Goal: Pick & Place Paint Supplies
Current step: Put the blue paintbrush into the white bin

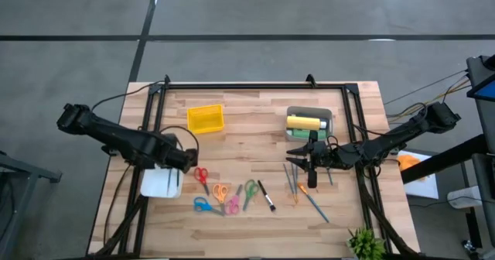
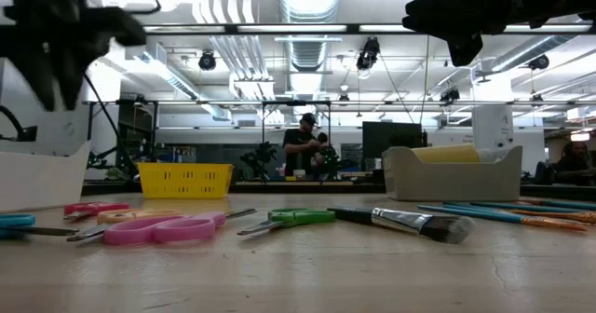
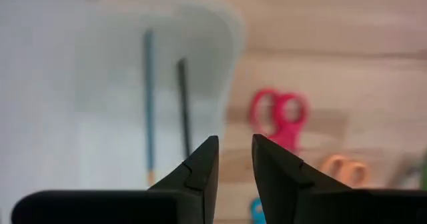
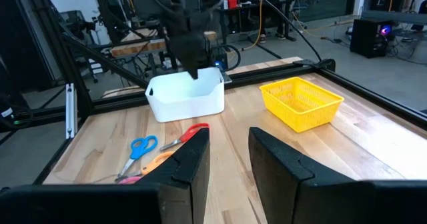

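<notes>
We find the left gripper point(image 1: 184, 158) over the white bin point(image 1: 161, 183), fingers slightly apart, empty. The right gripper point(image 1: 300, 153) hangs beside the grey tray point(image 1: 309, 114), likewise parted, empty.

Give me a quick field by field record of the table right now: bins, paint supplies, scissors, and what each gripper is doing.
white bin: holds two thin sticks
grey bin: holds yellow paint bottle
yellow basket: looks empty
loose brushes and pens: on wood near the grey bin
scissors: spread across the table's front
left gripper: over the white bin, open, empty
right gripper: beside the grey bin, open, empty
</notes>
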Tool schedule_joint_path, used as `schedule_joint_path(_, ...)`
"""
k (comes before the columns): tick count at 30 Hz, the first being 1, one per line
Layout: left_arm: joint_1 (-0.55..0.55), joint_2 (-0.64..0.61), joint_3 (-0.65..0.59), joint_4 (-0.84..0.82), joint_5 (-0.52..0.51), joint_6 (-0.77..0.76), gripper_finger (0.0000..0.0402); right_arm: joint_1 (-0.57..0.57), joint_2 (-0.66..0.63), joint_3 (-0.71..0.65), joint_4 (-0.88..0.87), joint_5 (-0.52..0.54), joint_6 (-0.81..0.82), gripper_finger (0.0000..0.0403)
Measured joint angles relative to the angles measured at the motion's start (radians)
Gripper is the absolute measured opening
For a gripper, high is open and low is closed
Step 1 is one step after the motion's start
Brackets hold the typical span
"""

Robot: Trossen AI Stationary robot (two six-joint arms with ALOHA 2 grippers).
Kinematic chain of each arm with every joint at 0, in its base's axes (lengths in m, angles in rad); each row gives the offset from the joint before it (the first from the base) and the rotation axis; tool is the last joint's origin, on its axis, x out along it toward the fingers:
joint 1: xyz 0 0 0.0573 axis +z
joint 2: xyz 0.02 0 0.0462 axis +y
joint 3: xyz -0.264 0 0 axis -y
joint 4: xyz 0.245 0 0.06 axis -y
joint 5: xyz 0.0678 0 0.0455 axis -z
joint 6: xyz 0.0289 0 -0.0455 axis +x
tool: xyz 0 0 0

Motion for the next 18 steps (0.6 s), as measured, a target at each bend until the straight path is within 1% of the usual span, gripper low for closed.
schedule_joint_path(3,0.0,0.0,0.02,0.038,-0.111,0.085,0.0093,0.0,0.0,0.0,0.0,0.0,0.0,0.0102)
schedule_joint_path(5,0.0,0.0,0.023,0.079,-0.16,0.146,0.0093,0.0,0.0,0.0,0.0,0.0,0.0,0.0102)
schedule_joint_path(9,-0.001,0.001,0.014,0.168,-0.201,0.24,0.0093,0.0,0.0,0.0,0.0,0.0,0.0,0.0102)
schedule_joint_path(13,-0.001,0.013,0.014,0.256,-0.27,0.326,0.0093,0.0,0.0,0.0,0.0,0.0,0.0,0.0102)
schedule_joint_path(16,-0.001,0.026,0.014,0.337,-0.34,0.439,0.0093,0.0,0.0,0.0,0.0,0.0,0.0,0.0102)
schedule_joint_path(18,-0.001,0.042,0.014,0.401,-0.405,0.557,0.0093,0.0,0.0,0.0,0.0,0.0,0.0,0.0102)
